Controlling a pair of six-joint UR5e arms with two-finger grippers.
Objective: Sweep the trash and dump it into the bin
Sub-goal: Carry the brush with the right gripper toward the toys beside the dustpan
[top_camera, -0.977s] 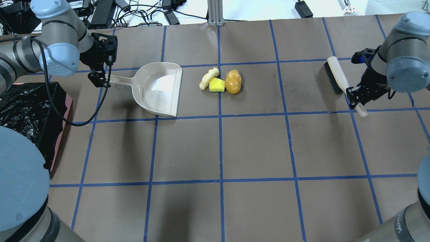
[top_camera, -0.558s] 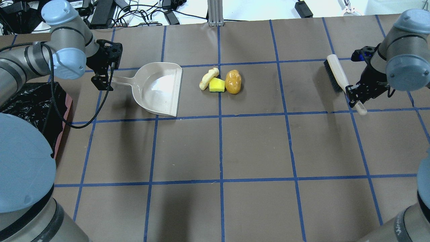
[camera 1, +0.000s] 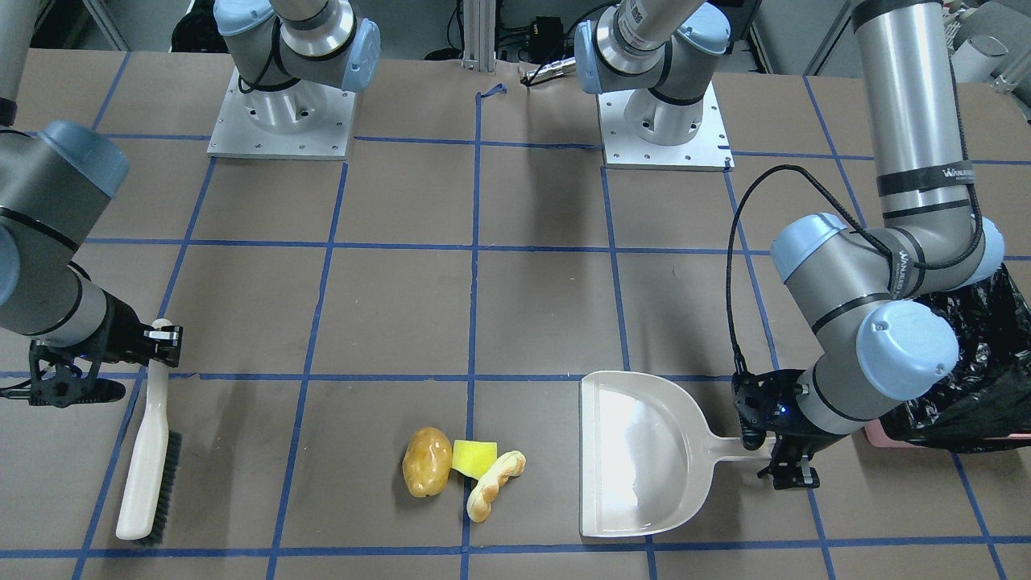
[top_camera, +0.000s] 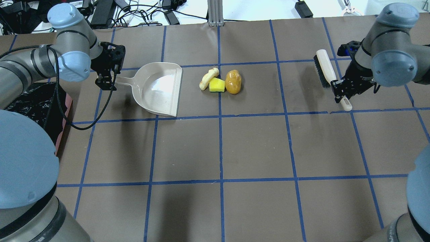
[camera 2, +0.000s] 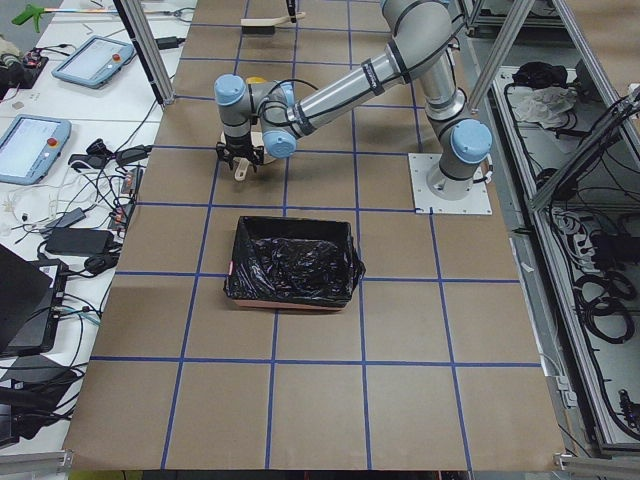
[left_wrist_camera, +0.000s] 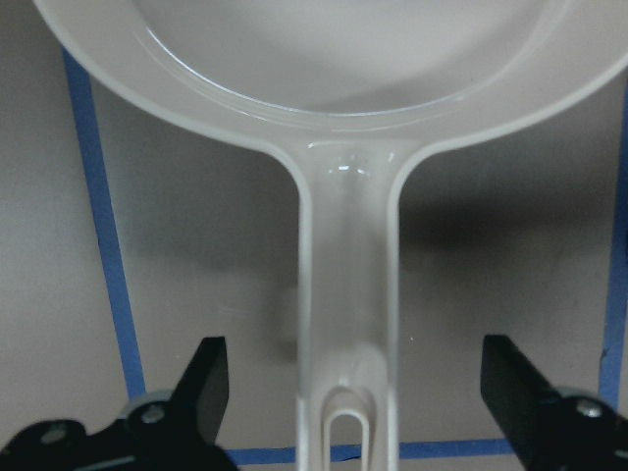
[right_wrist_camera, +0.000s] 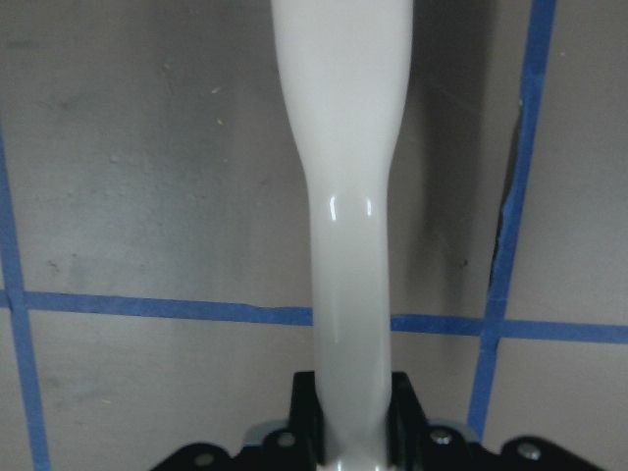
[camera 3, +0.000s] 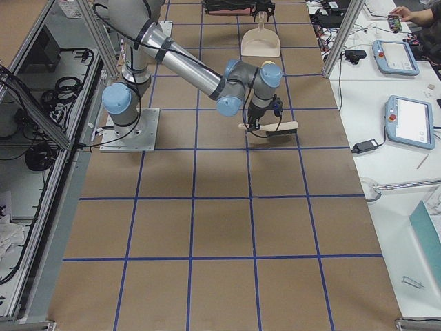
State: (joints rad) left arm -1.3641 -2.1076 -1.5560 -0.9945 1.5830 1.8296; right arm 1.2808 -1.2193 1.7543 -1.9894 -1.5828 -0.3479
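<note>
Grasp stage. Left gripper (left_wrist_camera: 355,388) spread, straddling dustpan (top_camera: 158,89) handle. Right gripper (top_camera: 339,90) pinching brush (top_camera: 326,71). Trash (top_camera: 220,81) clustered near dustpan mouth. Next, probably: clamp handle, swing brush behind trash.

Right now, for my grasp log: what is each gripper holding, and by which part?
The right gripper clamps the brush by its handle. The left gripper is open astride the dustpan handle, holding nothing.
</note>
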